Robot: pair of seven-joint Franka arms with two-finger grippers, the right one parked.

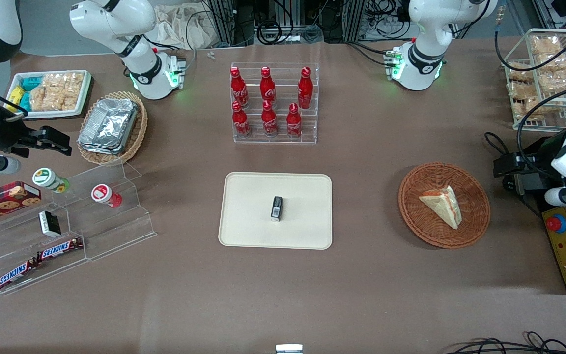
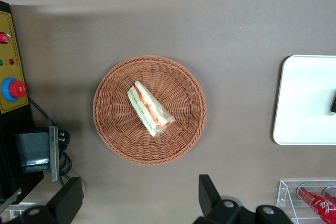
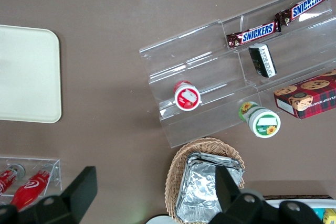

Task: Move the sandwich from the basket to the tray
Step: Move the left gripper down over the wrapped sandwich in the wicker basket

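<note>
Gripper (image 2: 137, 203) hangs high over the basket (image 2: 110, 129) with jaws spread wide — holding nothing, touching nothing. Sandwich (image 2: 149, 108) lies in the basket's middle, well apart from the tray (image 1: 243, 231) — small dark box (image 1: 276, 208) on that.

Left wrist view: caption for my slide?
Open gripper hovers above the sandwich lying in the basket, tray alongside.

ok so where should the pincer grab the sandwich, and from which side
Probably from straight above, across the mid-length of the sandwich. It lies flat in the basket, long and narrow, so closing over its narrow width looks easiest. The open pincer hangs high above, off the basket's rim.
</note>
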